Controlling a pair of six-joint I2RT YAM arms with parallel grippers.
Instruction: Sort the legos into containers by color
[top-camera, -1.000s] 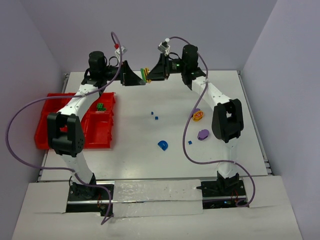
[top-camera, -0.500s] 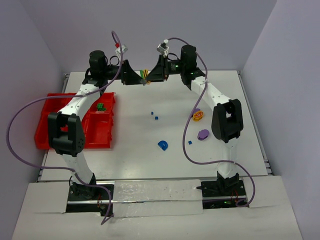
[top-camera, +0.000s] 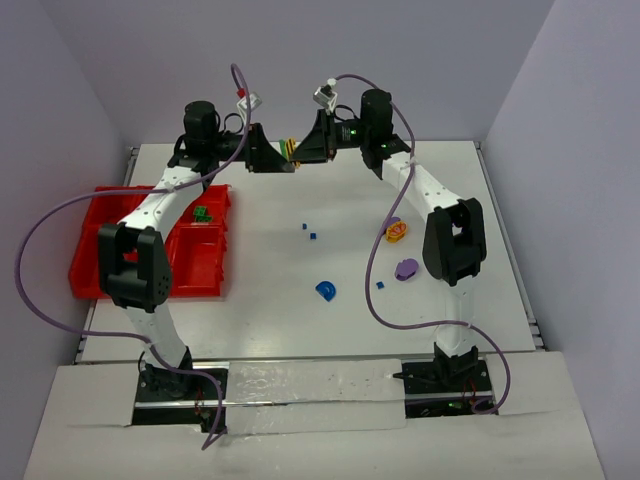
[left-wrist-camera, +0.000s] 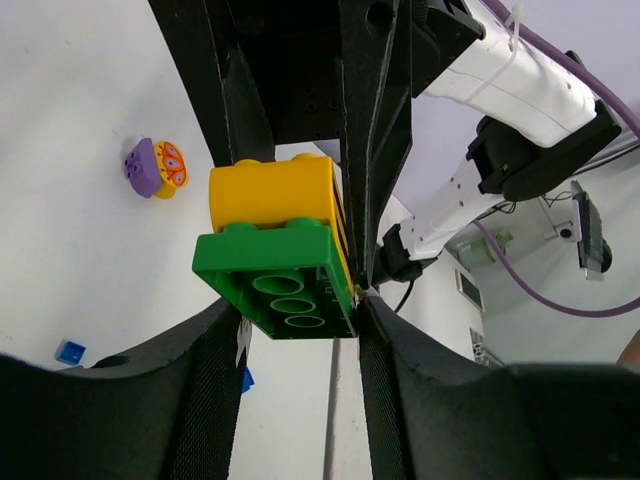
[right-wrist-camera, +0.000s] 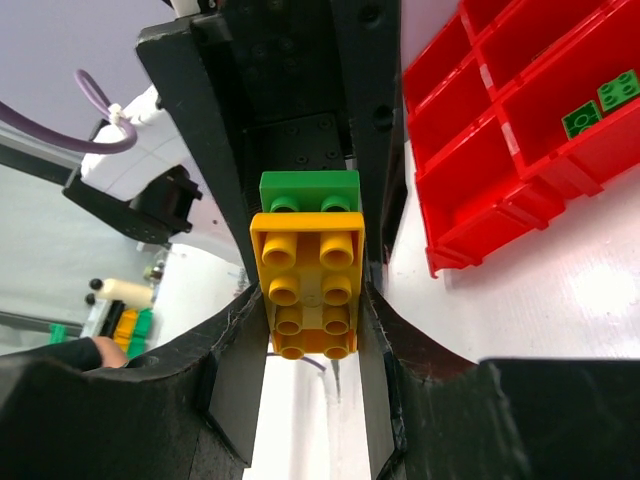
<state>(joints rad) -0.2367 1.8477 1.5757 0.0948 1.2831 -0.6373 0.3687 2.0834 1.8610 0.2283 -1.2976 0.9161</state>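
A yellow lego (right-wrist-camera: 307, 280) with a green lego (left-wrist-camera: 285, 275) stuck to it hangs in the air over the back of the table, seen as a small stack (top-camera: 291, 151). My right gripper (right-wrist-camera: 308, 330) is shut on the yellow one. From the opposite side my left gripper (left-wrist-camera: 300, 330) is closing its fingers around the green one. The red containers (top-camera: 110, 260) stand at the left, with green legos (top-camera: 203, 213) in one back compartment.
Loose on the table lie a blue arch (top-camera: 325, 291), a purple piece (top-camera: 406, 268), an orange and yellow piece (top-camera: 396, 232) and tiny blue bits (top-camera: 309, 232). Both arms reach to the back wall, cables looping above them.
The left gripper's jaws have closed in around the green lego. The right gripper has stayed put.
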